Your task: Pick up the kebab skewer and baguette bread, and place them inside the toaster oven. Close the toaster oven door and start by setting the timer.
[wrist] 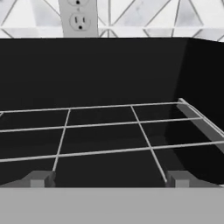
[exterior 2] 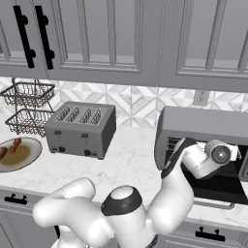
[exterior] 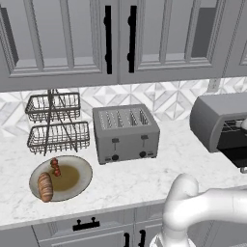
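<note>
end effector: at the mouth of the toaster oven, its two grey fingertips spread wide at the bottom of the hand view, with nothing between them.
wire rack: bare, thin crossed bars running back into the black cavity just past the fingertips.
toaster oven door: dropped open and lying flat in front of the cavity, pale bar handle along its front edge.
plate: tan and round, near the front edge of the counter at the far left, well apart from the oven.
baguette bread: lying on the plate's left rim, golden-brown, its long axis pointing front to back.
kebab skewer: on the plate near its back edge, just beside the loaf's far end, red chunks on a thin stick.
four-slot toaster: grey, standing between plate and oven, slots empty as far as can be seen.
wire basket stand: two tiers behind the plate, both baskets holding nothing.
wall outlet: on the tiled backsplash above the oven.
</note>
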You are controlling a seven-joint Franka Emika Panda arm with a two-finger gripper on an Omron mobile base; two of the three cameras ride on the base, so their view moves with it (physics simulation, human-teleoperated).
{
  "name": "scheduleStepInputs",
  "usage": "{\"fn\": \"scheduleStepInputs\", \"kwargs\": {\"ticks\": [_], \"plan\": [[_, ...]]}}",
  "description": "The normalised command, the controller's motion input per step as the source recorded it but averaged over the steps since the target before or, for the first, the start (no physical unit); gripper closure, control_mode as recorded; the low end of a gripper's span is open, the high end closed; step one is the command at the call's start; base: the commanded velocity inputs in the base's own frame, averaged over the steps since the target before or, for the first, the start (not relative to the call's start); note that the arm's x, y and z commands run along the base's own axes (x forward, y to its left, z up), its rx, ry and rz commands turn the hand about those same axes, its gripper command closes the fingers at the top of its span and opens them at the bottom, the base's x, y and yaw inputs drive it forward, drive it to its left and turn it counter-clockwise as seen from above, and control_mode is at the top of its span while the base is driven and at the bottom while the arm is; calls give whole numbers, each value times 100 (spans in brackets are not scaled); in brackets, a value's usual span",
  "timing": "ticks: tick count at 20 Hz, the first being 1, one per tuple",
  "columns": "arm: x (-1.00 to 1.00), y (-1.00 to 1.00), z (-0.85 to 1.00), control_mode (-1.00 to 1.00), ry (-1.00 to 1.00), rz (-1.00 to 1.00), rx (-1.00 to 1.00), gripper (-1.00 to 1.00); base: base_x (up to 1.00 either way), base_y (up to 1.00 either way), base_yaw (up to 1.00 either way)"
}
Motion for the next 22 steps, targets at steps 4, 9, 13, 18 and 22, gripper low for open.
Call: {"fn": "scheduleStepInputs", "kwargs": {"ticks": [4,9,13,18,22], "plan": [[-91,-37,-100,-100,33,0,0,-100,0,0,0],[-99,-41,-100,-100,16,0,0,-100,0,0,0],[-100,-35,-100,-100,15,0,0,-100,0,0,0],[-91,-20,-95,-100,16,0,0,-100,0,0,0],[-83,0,-83,-100,20,0,0,-100,0,0,0]]}}
